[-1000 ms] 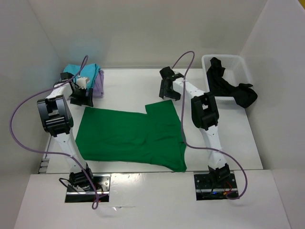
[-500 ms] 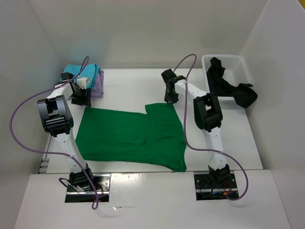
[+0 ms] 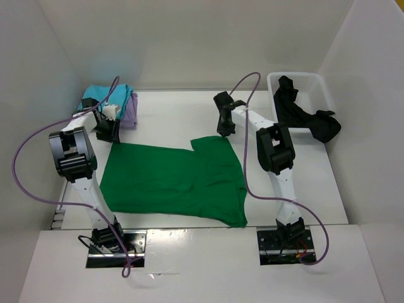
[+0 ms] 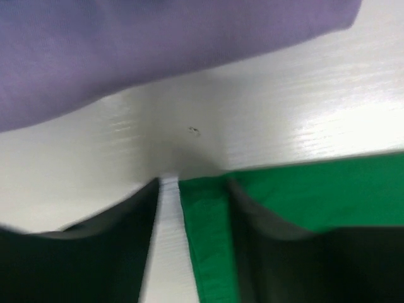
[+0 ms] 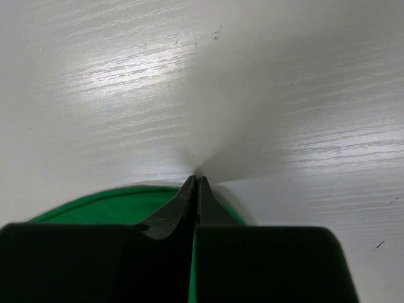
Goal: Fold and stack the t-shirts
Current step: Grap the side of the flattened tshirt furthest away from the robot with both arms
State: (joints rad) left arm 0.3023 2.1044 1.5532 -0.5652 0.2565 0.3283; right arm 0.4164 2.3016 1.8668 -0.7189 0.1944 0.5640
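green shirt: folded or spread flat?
Spread. The green shirt lies flat and wide across the table, one sleeve sticking out, not a compact bundle.

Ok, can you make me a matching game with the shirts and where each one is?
Things:
1. green t-shirt
2. black t-shirt
3. turquoise t-shirt
4. lavender t-shirt

Places:
A. hanging over the white bin's edge
B. top of the folded pile
C. spread flat on the table
D. bottom of the folded pile

Pairs: 1-C, 2-A, 3-B, 4-D
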